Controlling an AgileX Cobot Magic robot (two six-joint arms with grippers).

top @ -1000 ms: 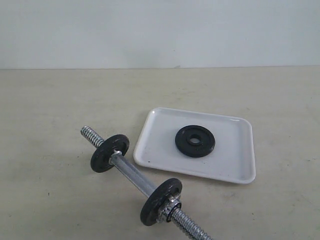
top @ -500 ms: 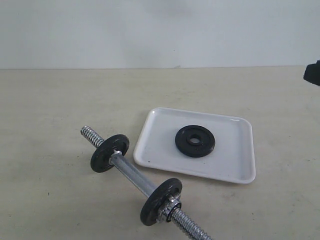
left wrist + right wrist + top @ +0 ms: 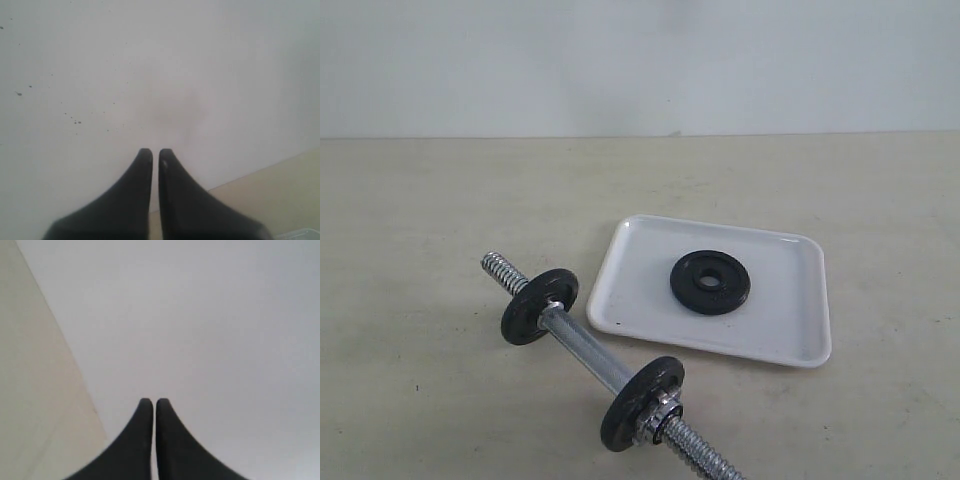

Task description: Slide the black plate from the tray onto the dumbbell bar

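A dumbbell bar (image 3: 588, 352) lies slantwise on the beige table (image 3: 420, 200) at left, carrying a far disc (image 3: 539, 306) and a near disc (image 3: 642, 402). Just to its right sits the tray (image 3: 640, 260), with the black plate (image 3: 732, 290) flat near its middle, apart from the bar. In the wrist views, the left gripper (image 3: 155, 152) and right gripper (image 3: 153, 402) face a pale wall, jaws pressed together, gripping nothing.

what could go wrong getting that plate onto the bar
The black plate lies flat in the tray, so a grip may skid off its low edge or shove the tray. The dumbbell bar rests loose on the table and could roll when the plate meets its threaded end.
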